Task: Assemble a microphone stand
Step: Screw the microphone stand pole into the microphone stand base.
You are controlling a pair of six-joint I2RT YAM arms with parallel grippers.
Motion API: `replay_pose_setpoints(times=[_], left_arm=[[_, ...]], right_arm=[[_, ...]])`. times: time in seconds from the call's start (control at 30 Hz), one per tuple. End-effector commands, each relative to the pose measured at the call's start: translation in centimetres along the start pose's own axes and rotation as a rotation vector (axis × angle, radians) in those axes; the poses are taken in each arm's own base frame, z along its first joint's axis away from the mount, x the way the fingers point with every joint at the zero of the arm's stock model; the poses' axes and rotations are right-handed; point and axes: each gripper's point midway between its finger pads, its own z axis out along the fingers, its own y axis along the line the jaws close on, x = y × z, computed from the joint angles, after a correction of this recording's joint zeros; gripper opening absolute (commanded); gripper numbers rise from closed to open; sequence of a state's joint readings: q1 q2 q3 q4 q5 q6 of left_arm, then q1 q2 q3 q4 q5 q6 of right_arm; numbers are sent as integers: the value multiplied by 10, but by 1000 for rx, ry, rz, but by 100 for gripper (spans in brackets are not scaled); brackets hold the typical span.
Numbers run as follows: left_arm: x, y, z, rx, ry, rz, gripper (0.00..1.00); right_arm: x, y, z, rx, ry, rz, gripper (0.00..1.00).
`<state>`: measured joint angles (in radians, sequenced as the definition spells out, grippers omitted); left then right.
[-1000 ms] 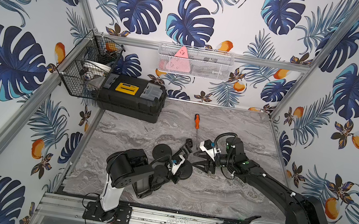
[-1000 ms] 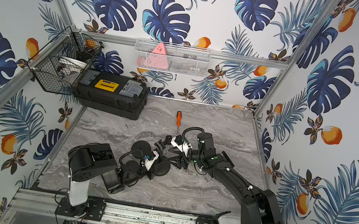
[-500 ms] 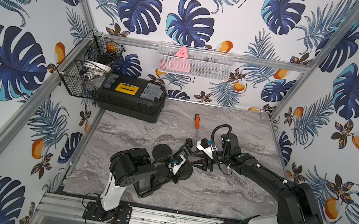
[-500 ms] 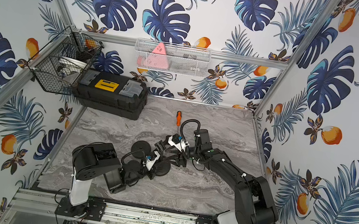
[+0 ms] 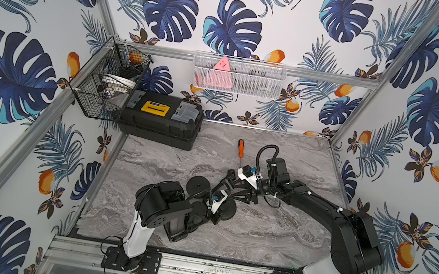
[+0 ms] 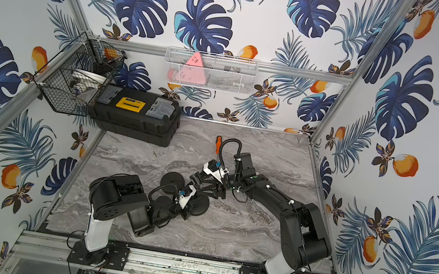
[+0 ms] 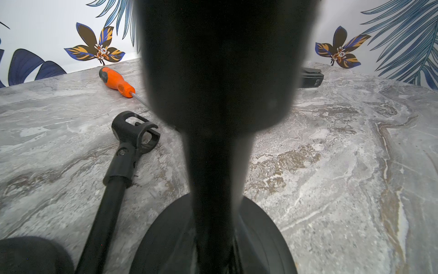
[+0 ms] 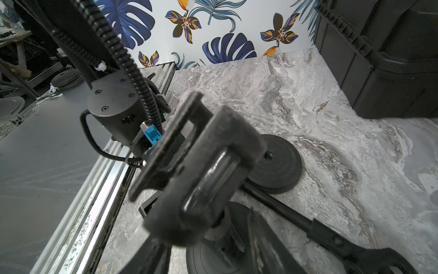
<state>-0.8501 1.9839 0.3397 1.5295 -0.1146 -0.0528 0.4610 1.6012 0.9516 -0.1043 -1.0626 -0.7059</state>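
Observation:
A black round base (image 5: 228, 212) (image 6: 199, 206) lies on the marble table (image 5: 271, 235). My left gripper (image 5: 216, 205) (image 6: 186, 198) (image 8: 213, 175) is shut on a short glossy black pole (image 8: 208, 180) that stands over that base (image 8: 208, 261). A dark blurred shape hides the jaws in the left wrist view, above the base (image 7: 260, 237). My right gripper (image 5: 229, 188) (image 6: 199, 183) (image 8: 206, 239) is open, its fingers (image 8: 265, 239) near the upper part of the pole. A second base (image 5: 198, 183) (image 8: 277, 163) and a rod (image 7: 111, 194) (image 8: 284, 211) with a mic clip (image 7: 135, 132) lie beside them.
An orange screwdriver (image 5: 241, 148) (image 7: 116, 81) lies behind the grippers. A black toolbox (image 5: 161, 122) stands at the back left under a wire basket (image 5: 107, 81). A white mesh shelf (image 5: 238, 76) hangs on the back wall.
My right gripper has moved left to the pole, its jaws narrowing. My left gripper has closed on the pole and stayed in place.

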Motion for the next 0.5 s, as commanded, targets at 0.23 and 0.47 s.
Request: replay_pose_setpoints(times=[0.23, 0.47], left_arm=[[-1, -8, 3, 42, -11, 1, 20], [-1, -8, 4, 45, -9, -2, 22]], right_arm=[[-3, 9, 2, -82, -23, -39, 40], [1, 13, 4, -112, -16, -43, 25]])
